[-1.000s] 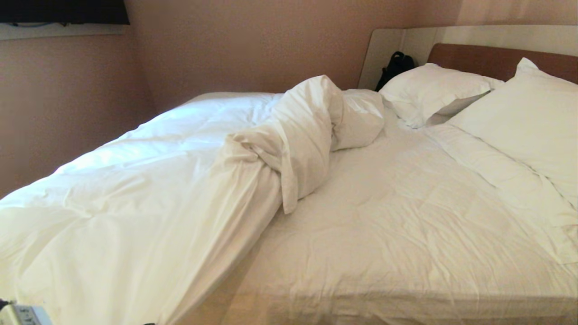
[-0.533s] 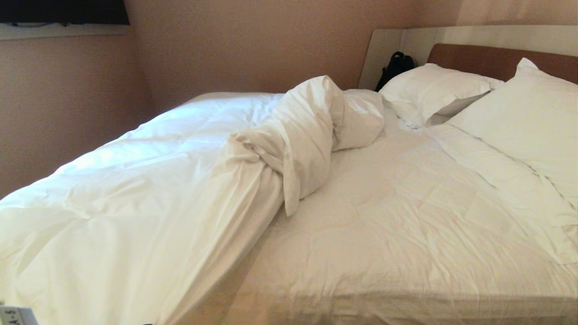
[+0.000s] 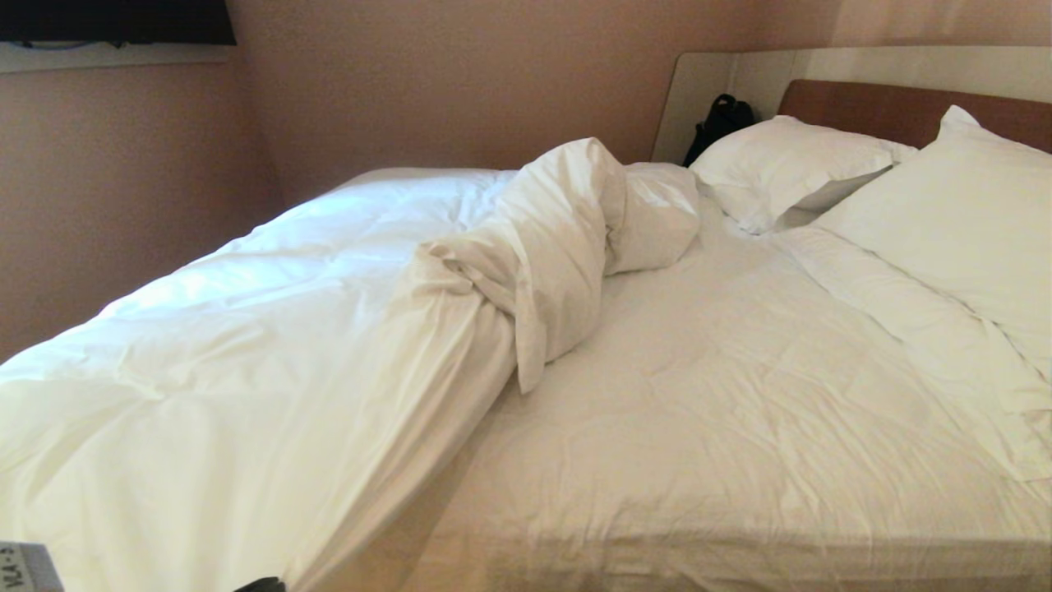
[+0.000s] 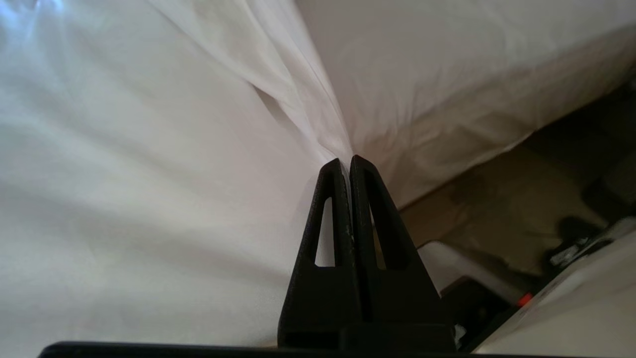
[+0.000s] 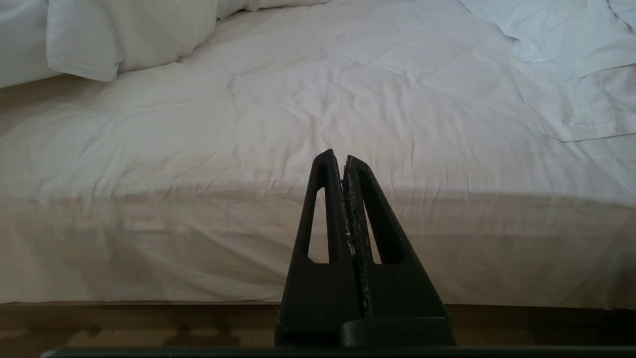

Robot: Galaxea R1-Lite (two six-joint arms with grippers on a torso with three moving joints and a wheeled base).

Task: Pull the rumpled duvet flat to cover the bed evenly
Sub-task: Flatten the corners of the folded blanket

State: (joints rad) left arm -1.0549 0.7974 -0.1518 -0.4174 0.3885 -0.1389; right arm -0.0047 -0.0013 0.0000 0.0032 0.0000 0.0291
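A: From where is the bed (image 3: 740, 427) seen in the head view?

B: From above its near side, well back, facing forward and down; the pillows (image 3: 945, 214) are met toward 2 o'clock, the duvet (image 3: 246, 370) toward 9.

A: And the wrist views?

B: The left is set close, just behind the left gripper (image 4: 346, 160), facing the duvet (image 4: 124, 174). The right is held back, behind the right gripper (image 5: 338, 155), facing level at the bed's side (image 5: 198, 238). That mattress edge is shared with the head view.
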